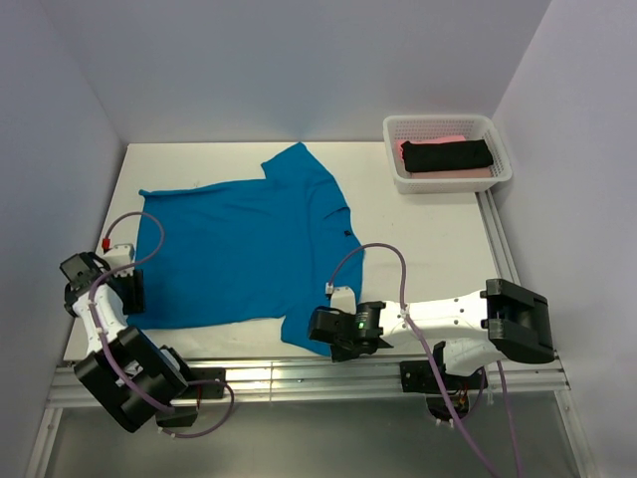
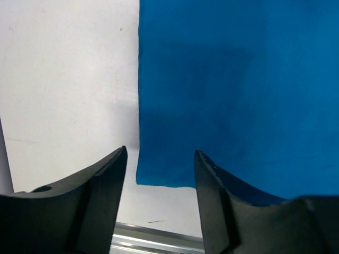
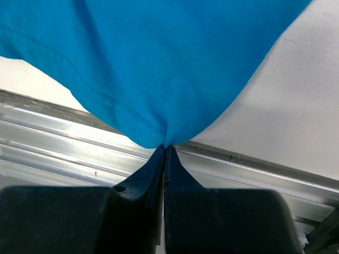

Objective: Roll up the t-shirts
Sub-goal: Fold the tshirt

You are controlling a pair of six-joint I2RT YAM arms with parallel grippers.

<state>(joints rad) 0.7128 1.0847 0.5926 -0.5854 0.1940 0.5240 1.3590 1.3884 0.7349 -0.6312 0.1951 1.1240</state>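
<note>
A bright blue t-shirt point(image 1: 249, 249) lies spread flat on the white table, one sleeve pointing to the far side. My right gripper point(image 1: 320, 327) is at the shirt's near right corner. In the right wrist view it point(image 3: 165, 146) is shut on the hem of the blue cloth point(image 3: 159, 63), which rises from the pinch. My left gripper point(image 1: 131, 289) stands at the shirt's near left corner. In the left wrist view its jaws point(image 2: 160, 151) are apart, straddling the corner of the blue cloth point(image 2: 238, 95), with nothing gripped. A black t-shirt point(image 1: 447, 155) lies folded on a pink one point(image 1: 450, 174).
The black and pink shirts sit in a white mesh basket point(image 1: 448, 120) at the table's far right corner. An aluminium rail point(image 1: 299, 373) runs along the near table edge, just under both grippers. Grey walls close in the left, back and right sides.
</note>
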